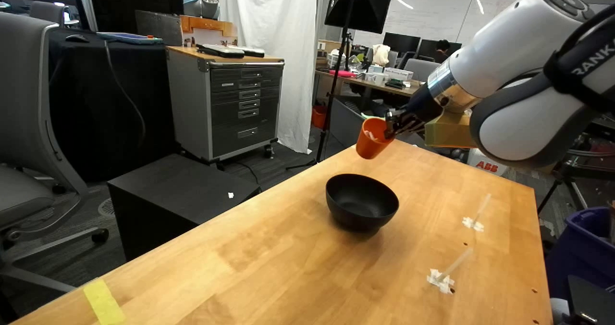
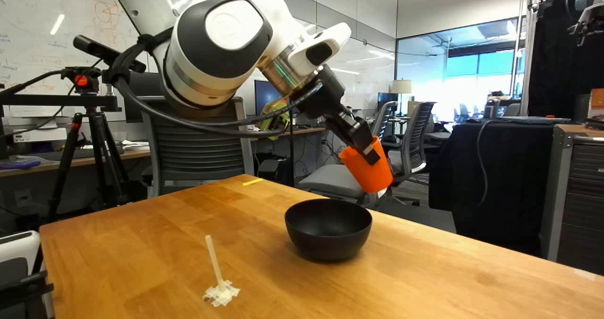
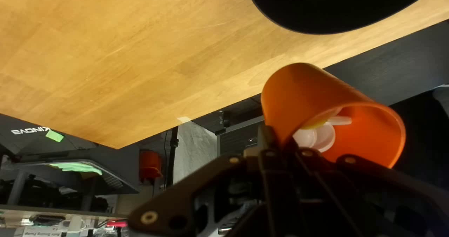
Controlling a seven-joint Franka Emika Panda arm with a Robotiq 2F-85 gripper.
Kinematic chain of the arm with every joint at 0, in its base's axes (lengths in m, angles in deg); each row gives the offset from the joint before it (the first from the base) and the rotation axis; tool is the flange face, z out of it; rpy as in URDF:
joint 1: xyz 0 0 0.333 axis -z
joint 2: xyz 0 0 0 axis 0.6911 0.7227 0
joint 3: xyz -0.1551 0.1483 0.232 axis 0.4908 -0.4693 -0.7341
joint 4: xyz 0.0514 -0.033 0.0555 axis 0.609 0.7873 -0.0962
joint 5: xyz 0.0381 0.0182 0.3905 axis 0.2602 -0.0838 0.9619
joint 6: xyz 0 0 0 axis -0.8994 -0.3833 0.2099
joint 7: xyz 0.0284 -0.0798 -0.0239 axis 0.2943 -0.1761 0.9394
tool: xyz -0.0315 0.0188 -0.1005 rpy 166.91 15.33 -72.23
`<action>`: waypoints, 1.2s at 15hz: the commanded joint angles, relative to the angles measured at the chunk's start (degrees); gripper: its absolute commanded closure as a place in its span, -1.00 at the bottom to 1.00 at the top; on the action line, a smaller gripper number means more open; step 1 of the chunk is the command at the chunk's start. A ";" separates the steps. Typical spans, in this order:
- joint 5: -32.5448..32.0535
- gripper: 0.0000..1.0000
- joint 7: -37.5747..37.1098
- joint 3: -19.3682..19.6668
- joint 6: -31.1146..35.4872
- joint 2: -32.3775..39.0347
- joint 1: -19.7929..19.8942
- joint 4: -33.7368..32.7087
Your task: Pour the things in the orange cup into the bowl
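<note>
The orange cup is held in the air, tilted, its base lower than its mouth; it also shows in an exterior view and the wrist view. My gripper is shut on the cup's wall near the rim, seemingly with one finger inside; fingers show in the wrist view. The things inside the cup look whitish-pink, with a yellow bit among them. The black bowl stands upright on the table, lower than the cup and apart from it; it shows in an exterior view and partly in the wrist view.
The wooden table bears the bowl. Two thin sticks stand in white tape patches; one patch shows in an exterior view. Yellow tape lies at a table edge. A black box stands beside the table.
</note>
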 commanded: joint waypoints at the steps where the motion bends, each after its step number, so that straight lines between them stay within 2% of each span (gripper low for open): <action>1: 3.06 0.93 -1.34 2.81 3.84 5.47 -3.39 -0.99; 8: 7.77 0.93 -0.85 4.35 10.34 12.71 -7.53 0.24; 9: 16.30 0.93 7.37 0.67 11.67 12.14 -5.91 0.20; 11: 21.48 0.93 10.84 -1.01 14.01 12.82 -5.72 0.55; 12: 18.15 0.93 6.46 1.41 14.76 14.42 -7.73 1.33; 13: 19.13 0.93 7.39 1.05 15.83 14.89 -7.82 1.57; 14: 24.60 0.93 13.90 -2.78 17.10 13.75 -5.15 1.02; 15: 25.88 0.93 14.71 -3.59 18.11 14.00 -4.70 1.08; 16: 23.04 0.93 10.50 -1.01 18.35 15.98 -6.94 1.71; 17: 23.63 0.93 11.24 -1.44 19.08 16.36 -6.91 1.74; 18: 28.53 0.93 17.37 -5.28 20.67 14.98 -4.30 1.23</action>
